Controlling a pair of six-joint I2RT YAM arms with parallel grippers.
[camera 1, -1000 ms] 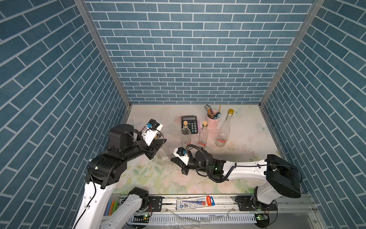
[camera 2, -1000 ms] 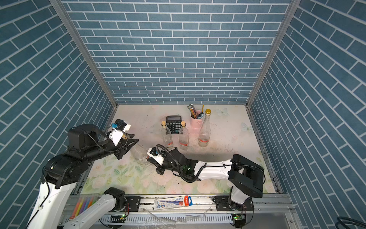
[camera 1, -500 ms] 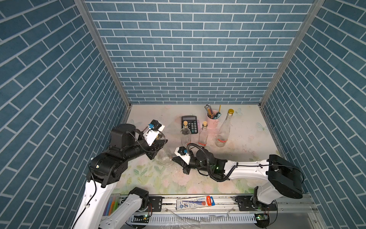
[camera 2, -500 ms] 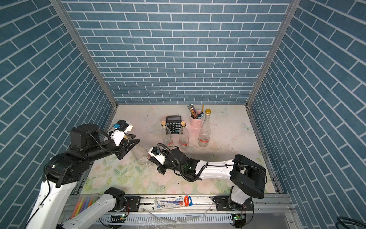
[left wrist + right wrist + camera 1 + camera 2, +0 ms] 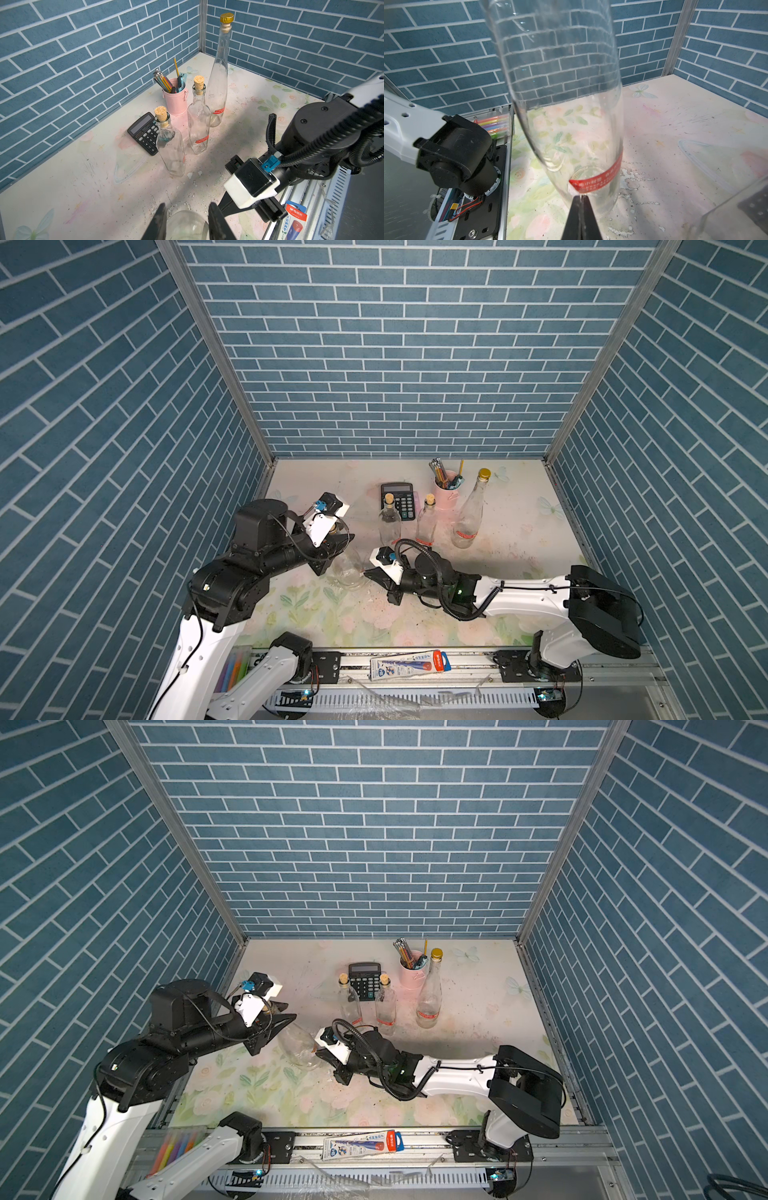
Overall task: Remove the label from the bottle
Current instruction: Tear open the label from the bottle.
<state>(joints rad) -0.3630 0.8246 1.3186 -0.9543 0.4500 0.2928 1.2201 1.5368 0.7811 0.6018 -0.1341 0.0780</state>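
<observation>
1. Since a second ago the right pincer (image 5: 580, 197) has edged slightly away from the bottle (image 5: 560, 83); the left grip is unchanged.
2. The bottle is clear, smooth, round glass. It is held tilted above the floral desk (image 5: 519, 539), nearer the robot than the calculator (image 5: 401, 502). A red label (image 5: 598, 178) bands its base.
3. The left pincer (image 5: 187, 209), part open, clasps the bottle's neck; the right pincer, fully closed, touches the label's end.
</observation>
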